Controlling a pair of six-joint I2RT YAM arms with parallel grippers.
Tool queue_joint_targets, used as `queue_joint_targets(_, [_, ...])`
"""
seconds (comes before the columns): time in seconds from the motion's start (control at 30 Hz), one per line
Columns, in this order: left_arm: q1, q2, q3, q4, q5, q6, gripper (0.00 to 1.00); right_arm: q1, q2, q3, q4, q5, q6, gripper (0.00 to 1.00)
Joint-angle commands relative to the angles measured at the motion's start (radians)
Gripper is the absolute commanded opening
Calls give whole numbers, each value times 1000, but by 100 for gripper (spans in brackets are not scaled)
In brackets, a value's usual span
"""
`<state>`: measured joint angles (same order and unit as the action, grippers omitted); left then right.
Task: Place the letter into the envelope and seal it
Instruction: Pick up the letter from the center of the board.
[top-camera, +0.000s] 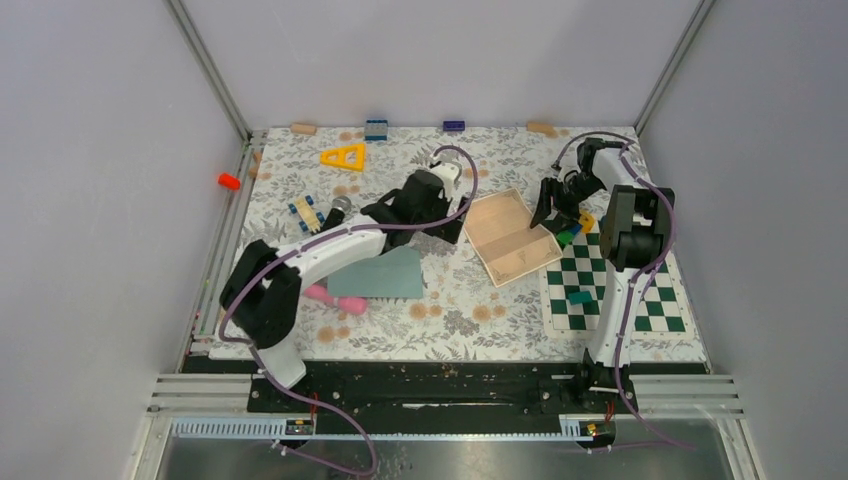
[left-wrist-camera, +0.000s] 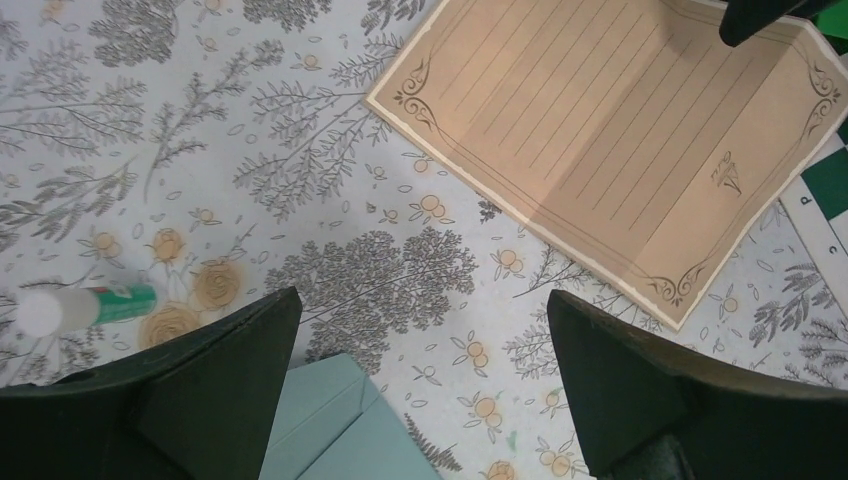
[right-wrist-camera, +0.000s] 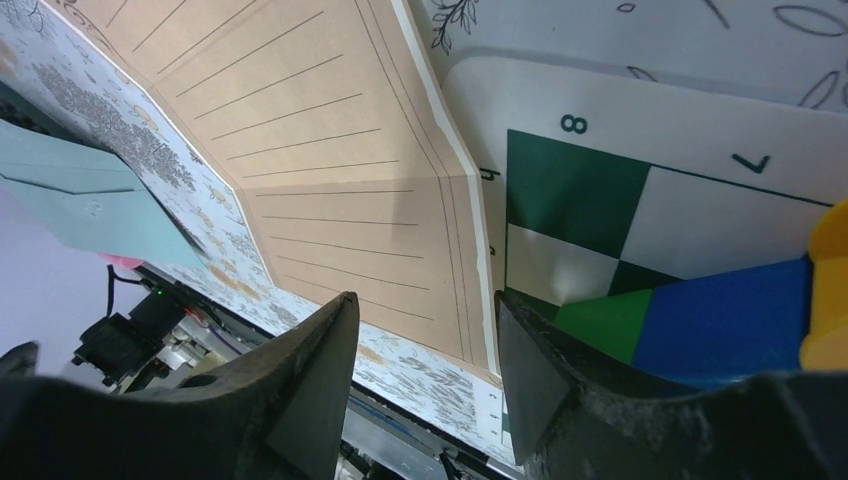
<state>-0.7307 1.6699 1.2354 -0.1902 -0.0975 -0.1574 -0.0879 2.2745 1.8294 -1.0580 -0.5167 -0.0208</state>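
The letter (top-camera: 510, 237), tan lined paper with a crease, lies open right of centre, its right edge on the chess mat. It also shows in the left wrist view (left-wrist-camera: 610, 140) and the right wrist view (right-wrist-camera: 330, 150). The teal-grey envelope (top-camera: 385, 275) lies flat to its left, partly under my left arm; a corner shows in the left wrist view (left-wrist-camera: 330, 430). My left gripper (top-camera: 452, 226) (left-wrist-camera: 420, 295) is open and empty above the cloth between envelope and letter. My right gripper (top-camera: 546, 210) (right-wrist-camera: 425, 300) is open and empty, just above the letter's right edge.
A green-and-white chess mat (top-camera: 615, 290) lies at the right, with green, blue and yellow blocks (right-wrist-camera: 730, 310) next to my right gripper. A glue stick (left-wrist-camera: 85, 305) lies left of the left gripper. A pink object (top-camera: 330, 297), a yellow triangle (top-camera: 343, 156) and small bricks sit at the left and back.
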Motion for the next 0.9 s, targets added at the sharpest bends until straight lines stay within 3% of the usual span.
queue_joint_targets(0.0, [-52,81,101,-25,-88,-64,99,-4,-69,-28,-4,-54,14,60])
queue_joint_targets(0.2, [-100,180,165,-81,-131,-95,99,-4,-75,-41,2,-71,15,60])
queue_joint_targets(0.4, [-103,259,198,-118,-58,-169,98,-4,-82,-58,14,-101,39,60])
queue_joint_targets(0.53, [-104,306,206,-127,0,-200,81,-4,-86,-66,14,-116,46,60])
queue_joint_targets(0.77, [-103,338,208,-132,56,-221,59,-3,-94,-78,16,-155,53,60])
queue_joint_targets(0.87, [-103,348,211,-132,63,-222,57,-1,-102,-87,18,-169,55,60])
